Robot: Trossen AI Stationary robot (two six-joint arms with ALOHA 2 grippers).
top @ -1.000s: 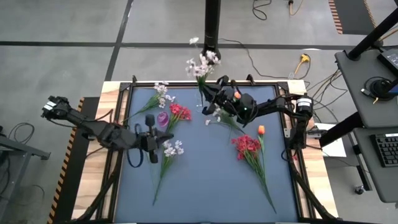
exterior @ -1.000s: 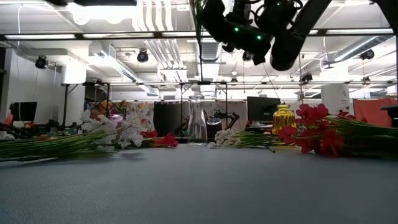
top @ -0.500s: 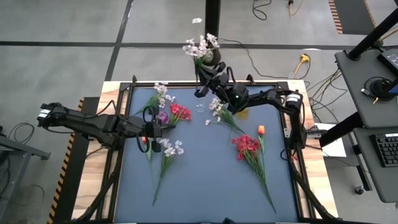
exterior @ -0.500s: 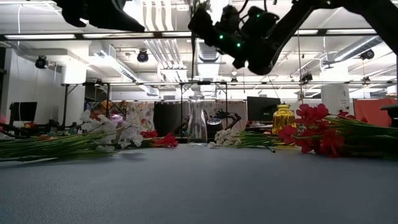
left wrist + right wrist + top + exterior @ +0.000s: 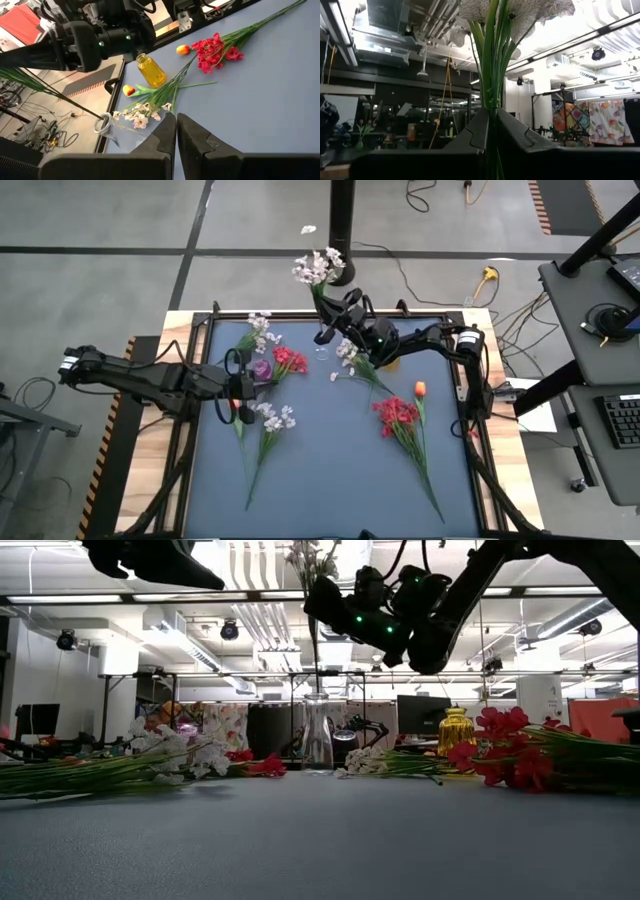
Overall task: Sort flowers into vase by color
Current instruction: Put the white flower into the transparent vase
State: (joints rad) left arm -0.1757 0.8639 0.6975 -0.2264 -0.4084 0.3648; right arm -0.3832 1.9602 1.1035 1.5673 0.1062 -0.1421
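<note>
While the sorting is mid-way — step: carrying one spray to a vase.
Right gripper point(image 5: 326, 308): clamped on pale-pink spray point(image 5: 316, 268), held upright above clear vase point(image 5: 317, 732).
Left gripper point(image 5: 238, 387): pinched shut, seemingly empty, hovering near red flowers point(image 5: 289, 360).
Next: lower stem into vase mouth — probably needs careful alignment.
</note>
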